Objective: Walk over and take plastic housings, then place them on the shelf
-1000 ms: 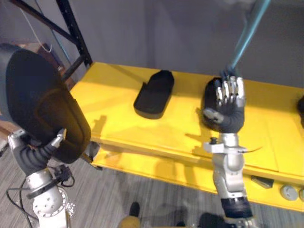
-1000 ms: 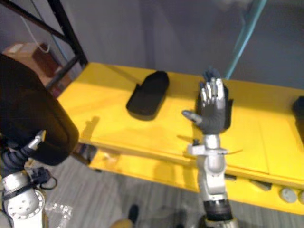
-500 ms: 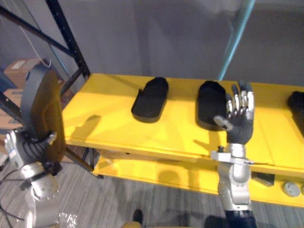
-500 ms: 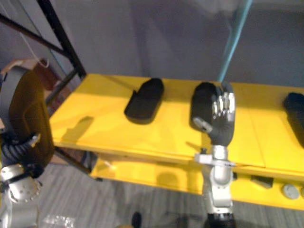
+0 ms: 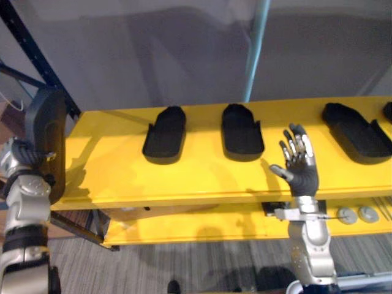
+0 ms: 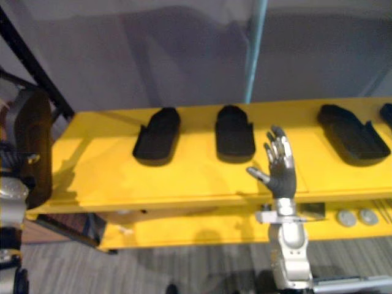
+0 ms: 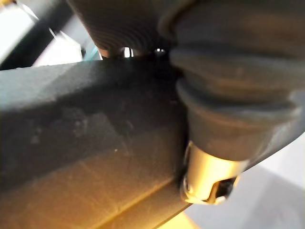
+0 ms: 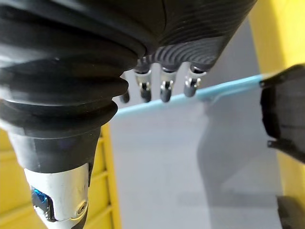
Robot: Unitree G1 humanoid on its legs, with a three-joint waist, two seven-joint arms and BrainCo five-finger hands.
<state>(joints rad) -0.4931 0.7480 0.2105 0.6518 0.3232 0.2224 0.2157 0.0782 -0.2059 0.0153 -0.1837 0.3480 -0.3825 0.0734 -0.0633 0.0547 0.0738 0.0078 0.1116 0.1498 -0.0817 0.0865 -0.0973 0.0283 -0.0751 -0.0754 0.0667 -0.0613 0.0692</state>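
My left hand (image 5: 21, 160) is clamped round a housing (image 5: 48, 131), held on edge just off the shelf's (image 5: 110, 177) left end. Other housings (image 5: 242, 128) lie on the shelf. My right hand (image 5: 300, 171) is raised before its front edge, fingers spread, empty.

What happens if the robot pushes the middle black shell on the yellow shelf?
Probably slides, not rolls: the middle shell lies flat and low on the shelf. It looks stiff, keeping its moulded shape. Likely light: the left hand holds a similar shell upright alone.
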